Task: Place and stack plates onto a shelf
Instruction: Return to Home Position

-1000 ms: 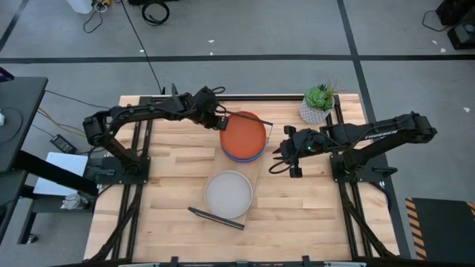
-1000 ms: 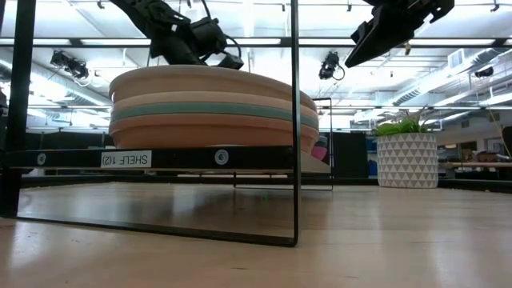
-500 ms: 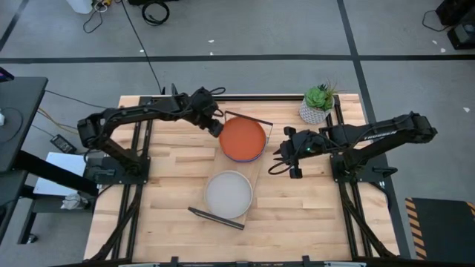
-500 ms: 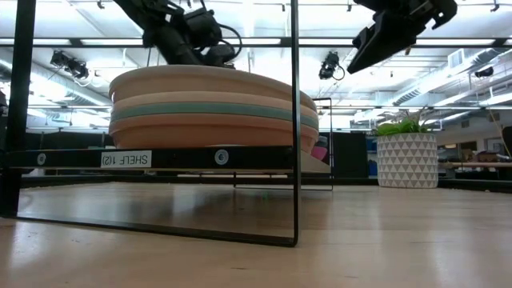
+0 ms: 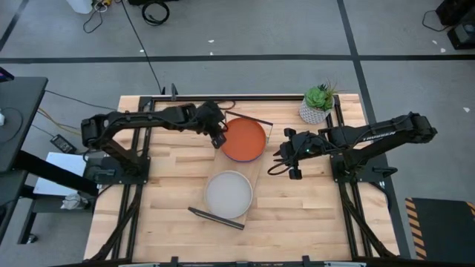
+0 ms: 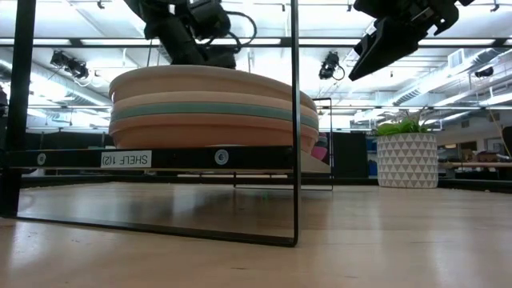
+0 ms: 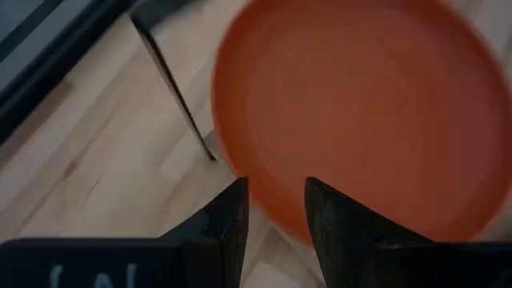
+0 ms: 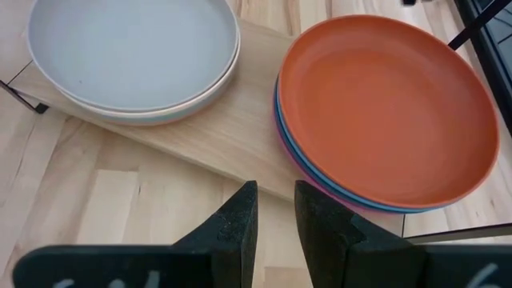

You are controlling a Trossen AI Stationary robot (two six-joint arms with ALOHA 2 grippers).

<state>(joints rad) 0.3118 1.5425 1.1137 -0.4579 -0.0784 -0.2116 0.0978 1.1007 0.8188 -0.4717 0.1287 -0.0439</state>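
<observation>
A: Left end effector (image 5: 220, 138), where is it?
B: At the orange plate (image 5: 245, 141), on the rim facing that arm's own base. In the wrist view the tips overlap that edge. Contact? Can't tell. Fingers (image 7: 228, 224) are a narrow gap apart with nothing between them.
A: Plates?
B: All on the shelf (image 8: 240, 148). Orange tops the far stack, with blue and magenta edges under it. The grey plate (image 5: 228, 194) tops the near stack. None loose on the counter (image 5: 167, 185).
A: Shelf axis?
B: It runs far to near, a bit skewed, with the two stacks in line along it.
A: Right end effector (image 5: 286, 157)?
B: On the other side of the orange stack, near but apart, up off the counter. Fingers all but together, empty.
A: Which relation matters for going home?
B: The plate lies straight ahead of the left tips, toward the right arm. The left arm is the nearer one. Backing out along its own forearm, toward the counter's left, looks free. The wire frame (image 7: 172, 84) stands just beside the tips, so a sideways swing could clip it. My guess is lift first, then retreat.
</observation>
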